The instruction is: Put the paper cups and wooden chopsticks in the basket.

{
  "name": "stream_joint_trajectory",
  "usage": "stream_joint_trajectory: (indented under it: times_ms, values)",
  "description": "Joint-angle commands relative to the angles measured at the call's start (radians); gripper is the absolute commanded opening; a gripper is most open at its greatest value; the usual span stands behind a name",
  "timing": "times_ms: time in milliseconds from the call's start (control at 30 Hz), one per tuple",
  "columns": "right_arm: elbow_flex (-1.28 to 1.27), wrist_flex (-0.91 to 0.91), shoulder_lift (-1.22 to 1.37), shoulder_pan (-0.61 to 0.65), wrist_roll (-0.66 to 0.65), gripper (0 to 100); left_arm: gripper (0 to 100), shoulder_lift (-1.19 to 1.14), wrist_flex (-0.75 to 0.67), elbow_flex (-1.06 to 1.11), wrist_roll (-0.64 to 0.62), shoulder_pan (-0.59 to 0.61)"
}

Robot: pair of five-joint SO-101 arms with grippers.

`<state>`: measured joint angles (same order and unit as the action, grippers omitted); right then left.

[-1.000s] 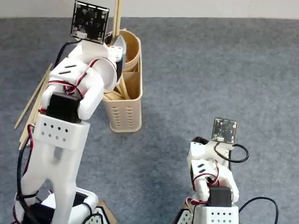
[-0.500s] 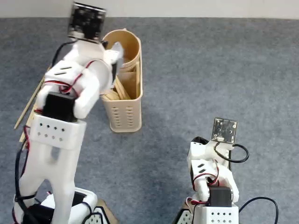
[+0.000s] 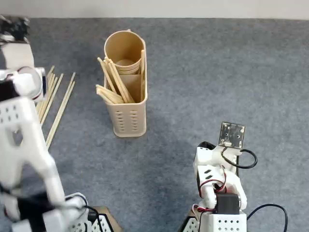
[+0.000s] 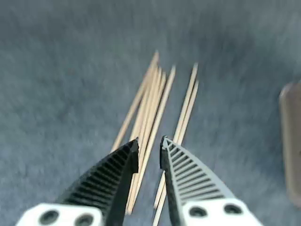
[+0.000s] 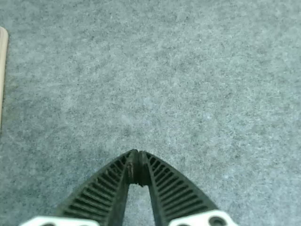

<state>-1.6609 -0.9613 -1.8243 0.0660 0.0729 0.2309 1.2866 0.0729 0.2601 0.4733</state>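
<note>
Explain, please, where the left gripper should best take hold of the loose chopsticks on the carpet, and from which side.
Probably near the middle of the separate pair of chopsticks, coming from straight above with the left gripper, its fingers set across them. They lie flat on the carpet, and the gap beside the bigger bundle leaves room for a finger.

Carpet [image 3: 217, 72] right of basket [image 3: 129, 118] open — loose chopsticks [image 3: 61, 108] clutter its left side.
</note>
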Motion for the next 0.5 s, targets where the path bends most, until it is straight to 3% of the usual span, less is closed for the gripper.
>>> stream_joint_trajectory:
  times_ms: [0,167,467]
  values:
    - [-0.162,0.002,-0.001,-0.010,-0.009,0.5,16,-0.197,0.084,-0.068,0.101,0.025]
    - [-0.162,0.002,-0.001,-0.010,-0.009,0.5,18,-0.394,0.192,-0.213,0.250,0.021]
    - [-0.162,0.002,-0.001,-0.010,-0.009,0.5,18,-0.661,0.204,-0.380,0.264,0.024]
